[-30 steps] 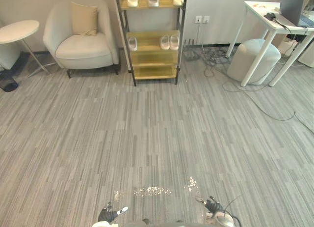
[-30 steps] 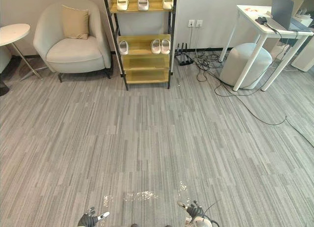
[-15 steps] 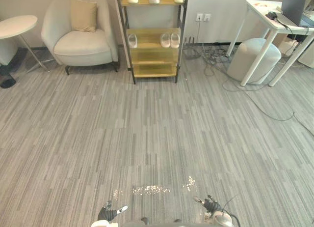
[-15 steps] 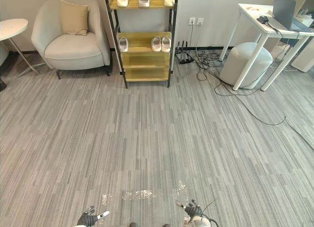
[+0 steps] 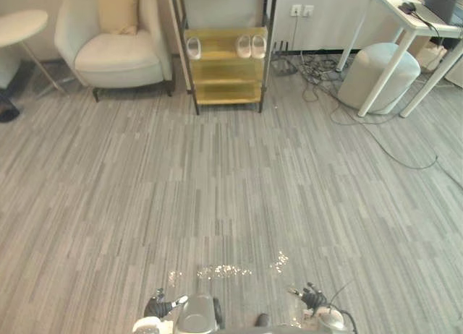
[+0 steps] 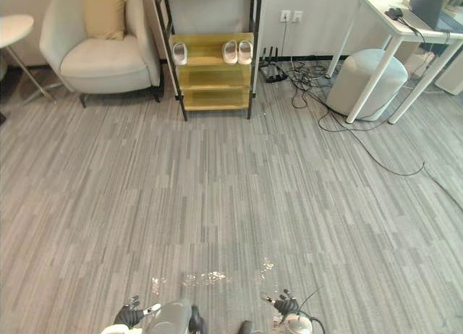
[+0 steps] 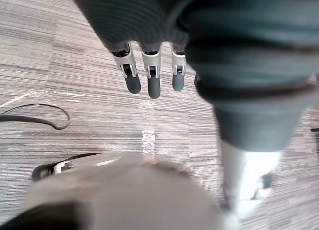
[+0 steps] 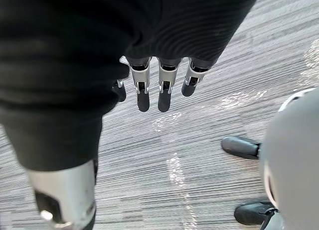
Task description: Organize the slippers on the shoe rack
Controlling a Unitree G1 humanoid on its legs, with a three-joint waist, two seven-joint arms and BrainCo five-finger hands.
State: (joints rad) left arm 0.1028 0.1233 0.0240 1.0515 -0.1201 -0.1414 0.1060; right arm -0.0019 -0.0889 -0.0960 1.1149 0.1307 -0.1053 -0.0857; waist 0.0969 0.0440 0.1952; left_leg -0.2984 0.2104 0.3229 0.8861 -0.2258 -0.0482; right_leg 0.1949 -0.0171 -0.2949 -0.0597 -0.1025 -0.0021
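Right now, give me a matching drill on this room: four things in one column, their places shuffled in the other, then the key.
Things:
1. armchair
2. round stool
3. pair of slippers
4. single slipper

Places:
A. right end of a shelf on the shoe rack
B. left of the rack
C. by the legs of the white desk, right of the rack
D. left end of that same shelf

Pairs: 1-B; 2-C; 3-A; 4-D
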